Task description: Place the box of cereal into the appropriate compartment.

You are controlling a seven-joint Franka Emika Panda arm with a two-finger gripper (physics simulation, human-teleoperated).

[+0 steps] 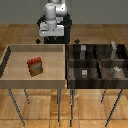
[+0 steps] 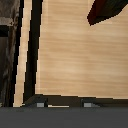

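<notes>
The exterior view gives me the whole layout. My arm point(image 1: 52, 19) stands folded up behind the two containers, well back from both. Toward that view's left is the large light wooden tray point(image 1: 10, 62) on thin metal legs, and just beside it, toward the right, the dark brown four-cell bin point(image 1: 96, 61). The box of cereal point(image 1: 35, 66) stands upright on the tray floor, about midway between the tray's left and right sides, apart from every wall. It shows a red upper edge and a tan-brown face, and it is small against the tray.

In the bin, the far right cell holds a tall pale grey block point(image 1: 114, 48) standing upright; that cell is the compartment point(image 1: 121, 52). Other pale grey pieces sit in the remaining cells, but they are too small and blurred for me to describe.

The wrist view shows what the exterior view cannot: a close stretch of pale wood grain point(image 2: 75, 55), with a dark strip point(image 2: 33, 50) running along one side of it. One dark red corner of the cereal box point(image 2: 104, 11) pokes in at the frame's edge, too cropped to show the tan face. Two grey fingertips point(image 2: 36, 104) of my claw point(image 2: 63, 105) barely peek in, set apart with bare wood between them, so the claw is wide and holds nothing.
</notes>
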